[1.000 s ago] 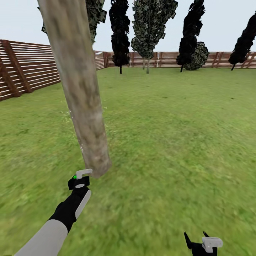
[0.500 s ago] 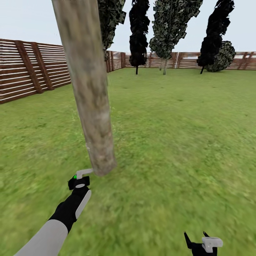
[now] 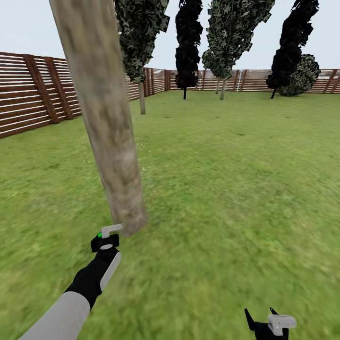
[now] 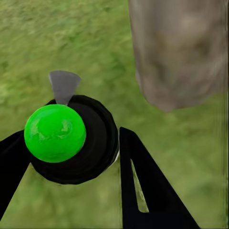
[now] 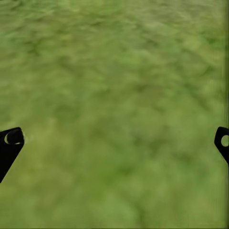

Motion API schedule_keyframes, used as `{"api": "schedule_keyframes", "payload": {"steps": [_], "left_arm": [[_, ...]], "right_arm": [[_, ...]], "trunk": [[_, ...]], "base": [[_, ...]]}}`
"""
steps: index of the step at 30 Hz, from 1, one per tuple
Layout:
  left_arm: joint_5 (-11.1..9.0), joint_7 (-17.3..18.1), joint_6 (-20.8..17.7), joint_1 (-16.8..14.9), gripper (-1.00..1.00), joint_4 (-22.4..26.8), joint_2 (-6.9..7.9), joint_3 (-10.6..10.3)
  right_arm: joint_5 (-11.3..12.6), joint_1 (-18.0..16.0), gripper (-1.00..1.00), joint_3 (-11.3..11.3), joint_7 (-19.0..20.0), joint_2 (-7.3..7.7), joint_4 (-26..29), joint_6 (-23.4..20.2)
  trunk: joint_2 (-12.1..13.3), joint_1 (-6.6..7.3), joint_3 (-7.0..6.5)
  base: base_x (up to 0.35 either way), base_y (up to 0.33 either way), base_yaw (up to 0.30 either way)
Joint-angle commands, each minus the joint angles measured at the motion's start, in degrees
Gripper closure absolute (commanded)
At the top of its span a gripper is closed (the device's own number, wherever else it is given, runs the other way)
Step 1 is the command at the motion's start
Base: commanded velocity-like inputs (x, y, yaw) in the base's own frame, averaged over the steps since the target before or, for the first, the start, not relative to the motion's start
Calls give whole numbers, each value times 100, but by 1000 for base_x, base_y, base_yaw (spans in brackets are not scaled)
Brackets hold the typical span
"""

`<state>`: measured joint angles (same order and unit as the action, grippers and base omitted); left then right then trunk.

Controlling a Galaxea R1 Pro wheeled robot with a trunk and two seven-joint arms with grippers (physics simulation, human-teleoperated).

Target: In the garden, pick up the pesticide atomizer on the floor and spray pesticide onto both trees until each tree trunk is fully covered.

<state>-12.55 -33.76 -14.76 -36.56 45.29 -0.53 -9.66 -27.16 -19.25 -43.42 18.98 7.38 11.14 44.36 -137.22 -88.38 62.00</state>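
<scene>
Left wrist view puts the pesticide atomizer (image 4: 71,138) between the two black fingers (image 4: 148,186) of the left gripper (image 4: 71,157), which are clamped on its round dark body; its bright green dot (image 4: 55,132) faces the camera and a pale grey nozzle (image 4: 63,86) points away toward the grass. Just beyond it stands the foot of the tree trunk (image 4: 179,52), mottled beige and grey, meeting the ground.

In the head view the atomizer (image 3: 105,238) sits at the end of the left arm (image 3: 71,302), low and left in the scene, the gripper's pale camera mount almost touching the base of the thick trunk (image 3: 101,113), which rises from there and leans out of the top of the frame. The grass floor (image 3: 226,189) spreads green and blurry all around.

The right gripper (image 3: 267,323) hangs near, at the lower right, well apart from the trunk. In the right wrist view its dark fingertips (image 5: 10,143) stand wide apart at either edge with nothing but grass between them.

Farther off, a second bare trunk (image 3: 141,97) stands behind the near one under a dark blocky crown. More dark trees (image 3: 189,42) line the far side, and a brown slatted fence (image 3: 33,99) runs along the left and the back of the garden.
</scene>
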Motion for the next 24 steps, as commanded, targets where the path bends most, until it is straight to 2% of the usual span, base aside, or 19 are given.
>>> {"api": "schedule_keyframes", "payload": {"steps": [1,9,12,13,15,16,17,18,19,20,21,22,23,24], "left_arm": [[1,1,2,0,100,-2,0,0],[2,33,5,13,100,-2,-10,-22],[37,212,-59,-12,100,26,-3,-84],[42,464,-73,-35,100,36,-8,-181],[43,1019,-174,-74,100,69,-60,-636],[43,1110,-274,-88,100,112,-138,-750],[42,1186,-456,-232,100,171,-243,-837],[42,1225,-524,-371,100,187,-245,-849],[47,1241,-547,-434,100,189,-216,-839],[36,1266,-564,-469,100,187,-92,-826],[-9,1411,-575,-494,100,198,277,-783],[-22,1587,-579,-505,100,204,468,-638],[-26,1692,-580,-504,100,213,522,-456],[-18,1729,-587,-502,100,256,503,-393]], "right_arm": [[0,0,-100,0,0,0,-2,-2],[0,0,-100,0,0,9,2,3],[0,0,-100,0,0,9,2,3],[0,0,-100,0,0,9,2,3],[0,0,-100,0,0,9,2,3],[0,0,-100,0,0,13,2,3],[0,0,-100,0,0,16,2,3],[0,0,-100,0,0,17,2,3],[0,0,-100,0,0,17,2,3],[0,0,-100,0,0,17,2,3],[0,0,-100,0,0,18,2,3],[0,0,-100,0,0,18,2,3],[0,0,-100,0,0,18,2,3],[0,0,-100,0,0,18,2,3]], "trunk": [[0,0,0],[0,0,0],[0,0,0],[0,0,0],[0,0,0],[0,0,0],[0,0,0],[0,0,0],[0,0,0],[0,0,0],[0,0,0],[0,0,0],[0,0,0],[0,0,0]], "base": [[229,-204,0],[83,-63,49],[0,0,166],[0,0,25],[0,0,7],[0,0,2],[0,0,0],[0,0,0],[0,0,0],[0,0,0],[0,0,0],[0,0,0],[0,0,0],[0,0,0]]}}
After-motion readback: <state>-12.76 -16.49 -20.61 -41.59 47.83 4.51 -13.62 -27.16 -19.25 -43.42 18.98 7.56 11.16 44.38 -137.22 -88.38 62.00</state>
